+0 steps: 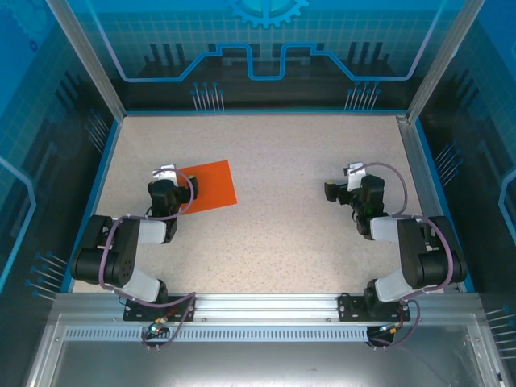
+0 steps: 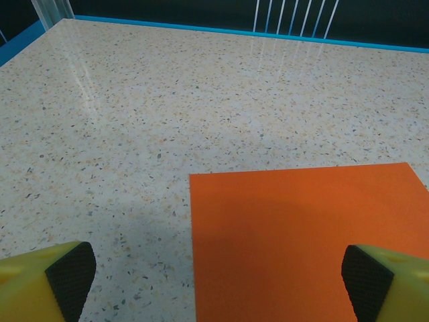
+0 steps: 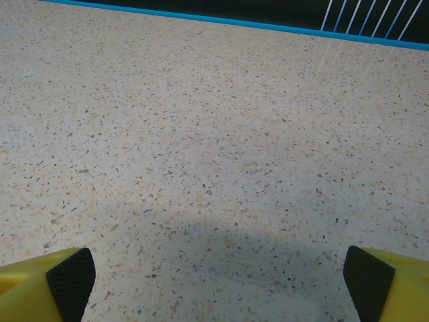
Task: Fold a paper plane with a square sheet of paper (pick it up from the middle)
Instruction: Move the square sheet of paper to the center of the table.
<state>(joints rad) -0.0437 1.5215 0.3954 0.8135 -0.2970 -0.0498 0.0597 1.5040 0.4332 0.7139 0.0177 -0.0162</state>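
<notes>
Under the left jaws: the square sheet of paper (image 2: 301, 241) lies flat on the surface (image 2: 167, 100), bright orange, with no fold that I can see.
Left jaws, state: fully open and holding nothing; the two yellow fingers with black pads (image 2: 70, 278) stand far apart at the bottom corners of the wrist view.
Sheet against the left jaws: its left edge runs about halfway between the two pads, so the left pad is above the bare surface and the right pad is above the orange paper. The far edge of the sheet is a little ahead of the fingertips.
Contact: the pads do not touch the paper but stay above it.
From above: the left arm (image 1: 129, 242) reaches forward and its jaws cover the left border of the sheet (image 1: 211, 187); the rest of the square is to the right of them, slightly turned against the edges of the surface (image 1: 282, 161).
Right jaws, state: also wide open and empty, pads (image 3: 70, 282) far apart.
Below the right jaws: bare speckled surface with a soft shadow.
Sheet against the right jaws: well apart, far to their left; the right arm (image 1: 411, 250) is at the other side.
Ahead of both jaws: a blue rim (image 3: 201, 19) closes the surface.
</notes>
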